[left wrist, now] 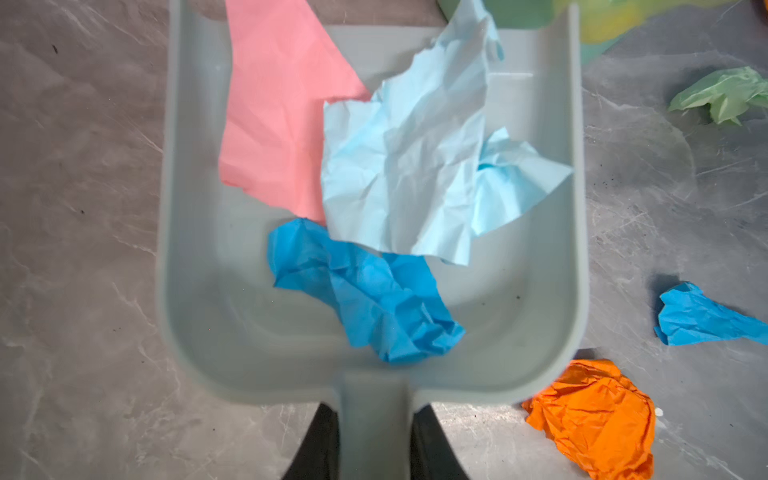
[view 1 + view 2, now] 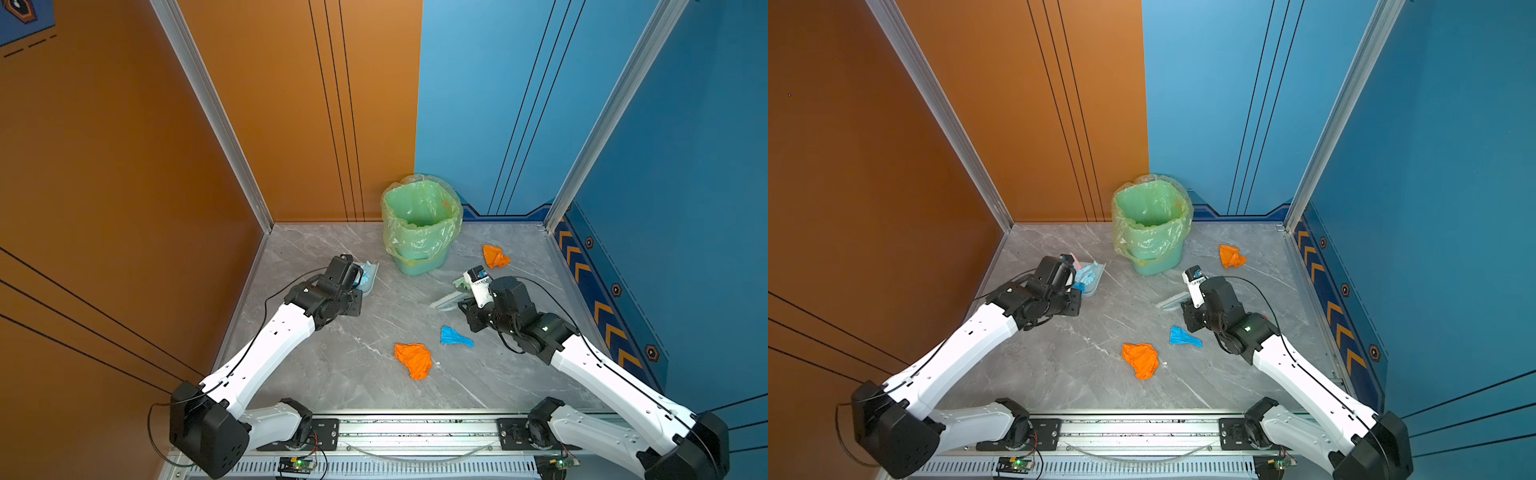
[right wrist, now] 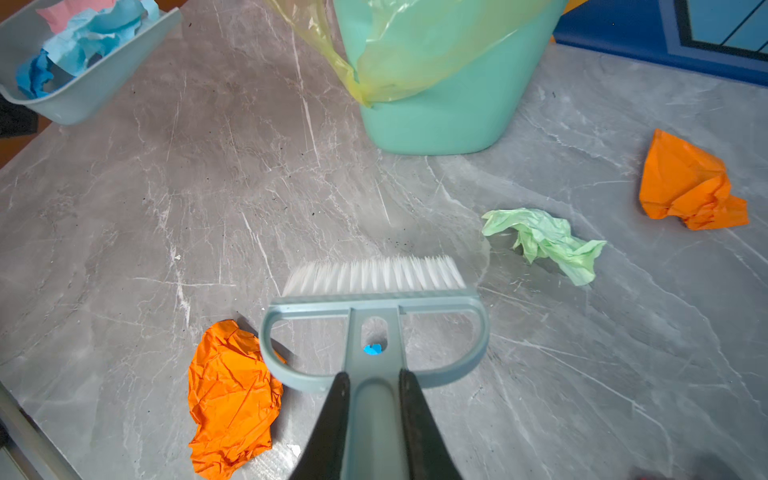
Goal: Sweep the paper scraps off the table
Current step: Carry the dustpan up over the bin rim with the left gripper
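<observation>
Four loose paper scraps (image 2: 413,359) are lying on the counter (image 2: 332,374) before and right of the bin (image 2: 419,257), likely featherlight and springy, needing low brush (image 3: 374,276) contact; left jaws are clamping the dustpan (image 1: 199,291) handle, right jaws the brush's.

The left gripper (image 1: 374,409) clamps its two black fingers on the handle (image 1: 376,440) of a grey dustpan (image 1: 187,257), with the marbled table (image 1: 83,249) beneath. Three scraps lie in the pan: a pink sheet (image 1: 274,124), a pale blue sheet (image 1: 403,166) overlapping it, and a bright blue wad (image 1: 374,299) nearest the handle. Outside one wall, on the table, lie a green wad (image 1: 723,93), a blue wad (image 1: 698,318) and an orange wad (image 1: 602,419), the last partly hidden by the pan's corner. A bin (image 1: 523,12) shows past the pan's mouth.
</observation>
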Motion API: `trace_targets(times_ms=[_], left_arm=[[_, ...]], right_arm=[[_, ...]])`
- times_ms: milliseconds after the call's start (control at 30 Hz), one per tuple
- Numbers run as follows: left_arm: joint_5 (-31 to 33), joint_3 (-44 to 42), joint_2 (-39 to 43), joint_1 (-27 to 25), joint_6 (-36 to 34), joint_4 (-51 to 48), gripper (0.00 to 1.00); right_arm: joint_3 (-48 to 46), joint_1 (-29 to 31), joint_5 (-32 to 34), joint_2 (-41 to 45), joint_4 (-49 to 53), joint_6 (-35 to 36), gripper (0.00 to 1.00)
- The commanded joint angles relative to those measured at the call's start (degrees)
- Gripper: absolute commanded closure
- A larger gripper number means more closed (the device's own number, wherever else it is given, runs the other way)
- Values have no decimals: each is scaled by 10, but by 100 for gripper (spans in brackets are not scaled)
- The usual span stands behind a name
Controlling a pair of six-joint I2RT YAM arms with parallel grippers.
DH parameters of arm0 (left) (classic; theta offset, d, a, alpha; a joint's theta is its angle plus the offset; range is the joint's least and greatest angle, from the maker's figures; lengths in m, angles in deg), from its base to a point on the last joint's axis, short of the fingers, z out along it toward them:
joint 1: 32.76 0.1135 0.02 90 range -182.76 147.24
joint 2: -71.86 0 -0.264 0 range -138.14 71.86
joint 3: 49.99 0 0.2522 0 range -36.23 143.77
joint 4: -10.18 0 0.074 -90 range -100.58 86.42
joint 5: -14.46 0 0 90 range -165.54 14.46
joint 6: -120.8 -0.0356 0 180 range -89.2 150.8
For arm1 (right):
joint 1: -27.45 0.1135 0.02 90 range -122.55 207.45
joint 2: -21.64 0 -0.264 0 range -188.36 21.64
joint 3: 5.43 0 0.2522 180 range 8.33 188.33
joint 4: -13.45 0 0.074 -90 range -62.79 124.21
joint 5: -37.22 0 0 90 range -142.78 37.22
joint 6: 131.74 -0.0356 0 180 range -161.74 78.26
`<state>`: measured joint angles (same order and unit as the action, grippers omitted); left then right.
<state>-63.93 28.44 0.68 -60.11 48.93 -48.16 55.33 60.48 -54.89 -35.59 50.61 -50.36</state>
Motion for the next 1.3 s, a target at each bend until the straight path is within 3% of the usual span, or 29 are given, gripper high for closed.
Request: trace_targets(times_ms=[0, 667, 1267], left_arm=[[16, 48, -9, 13, -30, -40, 91], [11, 314, -108, 31, -112, -76, 90], [-17, 543, -308, 29, -159, -79, 90]], right_arm=[[-21, -13, 21, 32, 24, -9, 100], [-53, -24, 20, 78, 36, -30, 100], [-62, -25, 36, 104, 36, -51, 100]])
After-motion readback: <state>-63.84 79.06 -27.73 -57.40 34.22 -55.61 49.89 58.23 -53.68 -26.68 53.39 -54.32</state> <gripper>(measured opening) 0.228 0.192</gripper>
